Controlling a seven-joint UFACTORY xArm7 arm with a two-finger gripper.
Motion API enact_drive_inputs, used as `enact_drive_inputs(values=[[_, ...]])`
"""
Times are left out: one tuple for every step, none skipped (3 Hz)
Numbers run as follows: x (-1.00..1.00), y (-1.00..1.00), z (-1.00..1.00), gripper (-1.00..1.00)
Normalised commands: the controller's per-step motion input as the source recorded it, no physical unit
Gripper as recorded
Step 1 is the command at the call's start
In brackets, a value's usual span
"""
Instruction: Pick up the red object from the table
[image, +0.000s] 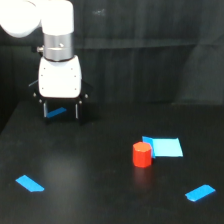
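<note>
I see the wide matte black table (90, 170) filling the lower frame. Upper left: the white arm, its black-fingered gripper (61, 110) hanging spread and empty, a blue strip visible between the fingers. Right of centre lies the flat blue rectangle (166, 147); the short red-orange cylinder (142, 154) stands upright at its left edge, well apart from the gripper.
</note>
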Motion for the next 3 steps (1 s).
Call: enact_drive_inputs(values=[[0.99, -0.75, -0.25, 1.0], [0.93, -0.67, -0.02, 1.0], [0.85, -0.63, 0.18, 1.0]])
